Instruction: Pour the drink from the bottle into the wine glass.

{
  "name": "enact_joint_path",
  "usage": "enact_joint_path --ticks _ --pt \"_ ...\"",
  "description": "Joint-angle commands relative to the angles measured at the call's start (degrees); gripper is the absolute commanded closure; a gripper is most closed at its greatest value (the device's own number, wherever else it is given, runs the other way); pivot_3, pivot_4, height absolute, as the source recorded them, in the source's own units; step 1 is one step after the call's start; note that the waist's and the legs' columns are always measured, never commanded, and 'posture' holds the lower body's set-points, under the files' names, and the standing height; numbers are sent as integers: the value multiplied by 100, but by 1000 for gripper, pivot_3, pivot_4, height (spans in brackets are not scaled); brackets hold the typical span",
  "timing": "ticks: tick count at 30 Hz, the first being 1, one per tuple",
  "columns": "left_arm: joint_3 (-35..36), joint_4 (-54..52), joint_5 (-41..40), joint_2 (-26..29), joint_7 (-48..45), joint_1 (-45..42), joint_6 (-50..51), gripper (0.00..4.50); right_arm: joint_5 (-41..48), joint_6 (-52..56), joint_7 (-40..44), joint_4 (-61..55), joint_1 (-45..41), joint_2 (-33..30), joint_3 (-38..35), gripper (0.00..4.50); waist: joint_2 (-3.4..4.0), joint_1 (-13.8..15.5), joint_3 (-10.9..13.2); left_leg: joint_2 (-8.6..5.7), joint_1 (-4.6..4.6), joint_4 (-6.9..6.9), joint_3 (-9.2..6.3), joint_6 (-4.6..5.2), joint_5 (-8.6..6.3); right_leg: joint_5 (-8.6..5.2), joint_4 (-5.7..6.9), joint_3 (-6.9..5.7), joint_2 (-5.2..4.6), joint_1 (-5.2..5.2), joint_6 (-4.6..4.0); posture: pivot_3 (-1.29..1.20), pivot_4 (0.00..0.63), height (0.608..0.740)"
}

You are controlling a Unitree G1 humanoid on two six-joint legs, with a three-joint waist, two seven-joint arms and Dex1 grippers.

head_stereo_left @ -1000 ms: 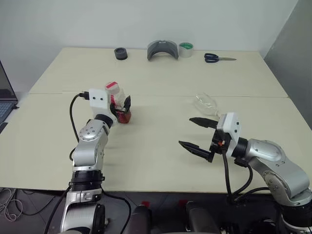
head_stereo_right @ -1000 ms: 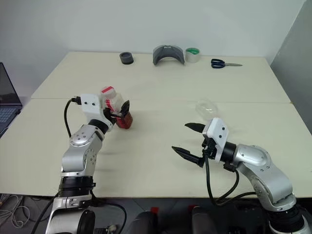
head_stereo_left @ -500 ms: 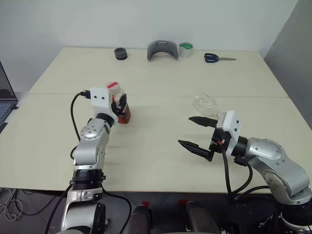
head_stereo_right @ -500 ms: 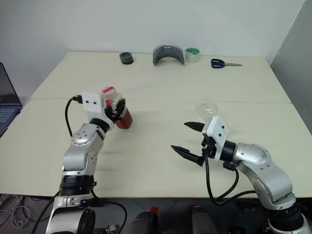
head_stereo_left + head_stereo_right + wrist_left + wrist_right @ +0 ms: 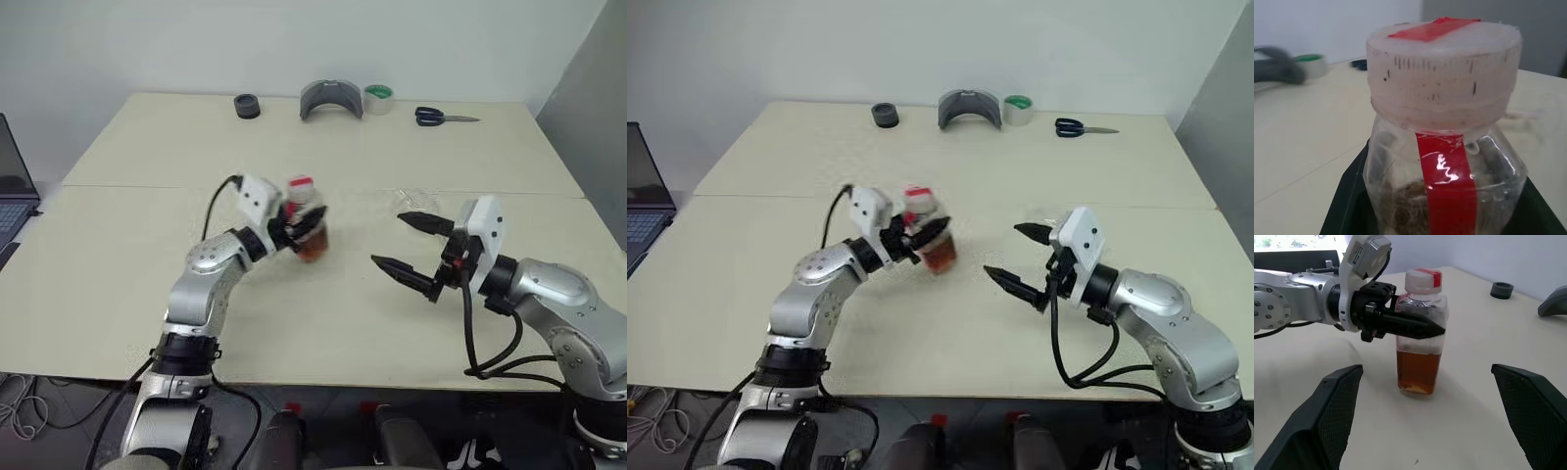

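Bottle (image 5: pixel 308 227) carried rightward toward the table's (image 5: pixel 118 255) middle since a second ago, left gripper (image 5: pixel 1418 326) now clamped on its upper body, right gripper (image 5: pixel 416 254) spread wide just beside it, amber drink (image 5: pixel 1418 370) filling the lower half.

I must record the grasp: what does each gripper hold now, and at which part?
The left gripper holds the bottle by its upper body, just under the cap. The right gripper is open and holds nothing.
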Motion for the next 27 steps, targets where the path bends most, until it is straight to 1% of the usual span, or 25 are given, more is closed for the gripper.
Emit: enact_joint_path --ticks 1,4,8,15,26,27 --pt "-189 110 -155 39 -674 -292 -165 2714 84 277 -398 -311 -290 119 11 0 0 -18 0 0 2 -1 3 1 0 0 1 3 0 0 0 0 150 740" --pt "-542 418 -103 9 -1405 -567 -368 2714 -126 556 -854 -269 -654 319 221 0 0 -21 0 1 3 0 3 5 2 0 5 2 2 -1 0 0 150 740" --pt "-602 749 -40 -58 -1692 -740 -586 2714 -236 756 -1161 -247 -923 527 394 0 0 -2 0 -2 -3 1 0 8 4 0 2 0 1 -2 0 0 150 740" --pt "-641 1025 10 -164 -1926 -917 -721 2714 -376 1000 -1527 -120 -1238 988 668 0 1 -5 0 -3 -7 0 0 9 3 0 1 1 -1 -6 0 0 150 740" --pt "-603 1061 113 -203 -1968 -889 -806 2714 -530 1070 -1592 109 -1401 1261 814 0 1 -6 0 -2 -6 0 -2 11 4 0 4 0 -1 -6 0 0 150 740" --pt "-596 1064 128 -207 -1950 -885 -829 2714 -541 1070 -1580 120 -1402 1270 819 183 1 -6 0 -2 -6 0 -2 11 4 0 4 0 -1 -6 0 0 150 740"
